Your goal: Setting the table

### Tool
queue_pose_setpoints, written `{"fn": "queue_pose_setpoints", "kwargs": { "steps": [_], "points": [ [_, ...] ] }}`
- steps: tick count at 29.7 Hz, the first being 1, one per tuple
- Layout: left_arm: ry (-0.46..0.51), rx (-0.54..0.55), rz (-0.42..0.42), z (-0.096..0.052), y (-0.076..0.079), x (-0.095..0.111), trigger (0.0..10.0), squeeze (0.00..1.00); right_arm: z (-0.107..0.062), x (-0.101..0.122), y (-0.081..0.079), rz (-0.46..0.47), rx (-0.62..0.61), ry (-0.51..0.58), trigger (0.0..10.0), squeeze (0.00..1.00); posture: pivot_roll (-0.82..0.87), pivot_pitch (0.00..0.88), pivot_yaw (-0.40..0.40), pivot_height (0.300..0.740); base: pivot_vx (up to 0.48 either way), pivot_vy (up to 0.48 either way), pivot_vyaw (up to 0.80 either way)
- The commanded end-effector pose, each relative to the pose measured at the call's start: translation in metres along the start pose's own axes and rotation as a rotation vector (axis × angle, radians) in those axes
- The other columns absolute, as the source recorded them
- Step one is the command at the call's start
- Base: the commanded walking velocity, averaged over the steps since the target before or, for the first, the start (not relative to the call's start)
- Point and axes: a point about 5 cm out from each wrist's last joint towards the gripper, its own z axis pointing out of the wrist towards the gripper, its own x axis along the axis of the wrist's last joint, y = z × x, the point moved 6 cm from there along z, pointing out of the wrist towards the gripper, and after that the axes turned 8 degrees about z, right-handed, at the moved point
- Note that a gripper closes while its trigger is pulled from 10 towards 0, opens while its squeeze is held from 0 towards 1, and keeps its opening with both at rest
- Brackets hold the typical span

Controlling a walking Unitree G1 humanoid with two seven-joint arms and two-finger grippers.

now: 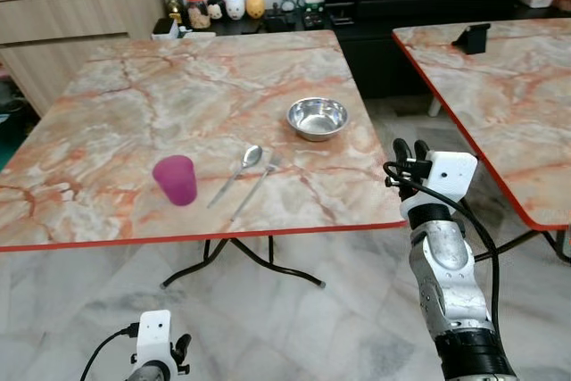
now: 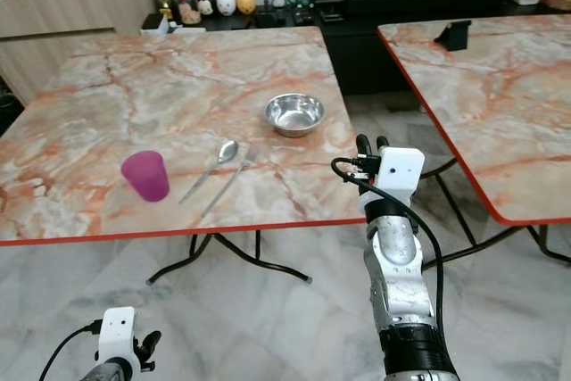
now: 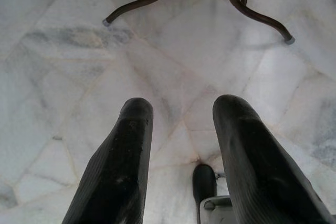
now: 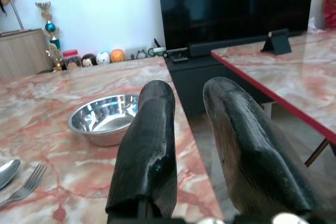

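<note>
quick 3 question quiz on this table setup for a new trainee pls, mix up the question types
1. True or false: the purple plastic cup stands upright on the marble-pattern table.
2. Which lies nearer the round steel bowl? A) the metal spoon B) the metal fork C) the cup
3. Fill in: the right gripper is raised beside the table's ___ edge, fingers open, holding nothing; the left gripper hangs low over the floor.

Key
1. True
2. B; the fork lies just on the bowl's side of the spoon
3. right
</note>
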Motion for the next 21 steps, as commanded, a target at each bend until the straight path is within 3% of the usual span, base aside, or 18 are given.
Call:
{"fn": "queue_pose_setpoints", "kwargs": {
  "steps": [1,15,21],
  "points": [
    [-0.016,0.012,-0.013,-0.0007,-0.0033,-0.0039,10.0,0.0,0.0022,-0.0003,-0.0028,0.006,0.011,-0.009,10.0,0.0,-0.13,0.0,0.045,0.74,0.0,0.0,0.0],
    [-0.011,0.001,-0.02,-0.0002,-0.0002,-0.0022,10.0,0.0,0.0011,0.0036,0.0002,-0.006,0.01,-0.006,10.0,0.0,-0.15,0.0,0.045,0.74,0.0,0.0,0.0],
    [-0.012,0.004,-0.023,-0.0005,-0.001,-0.0029,10.0,0.0,0.0009,0.0032,-0.0064,-0.012,0.033,-0.002,10.0,0.0,-0.15,0.0,0.047,0.74,0.259,0.0,0.1]
  ]
}}
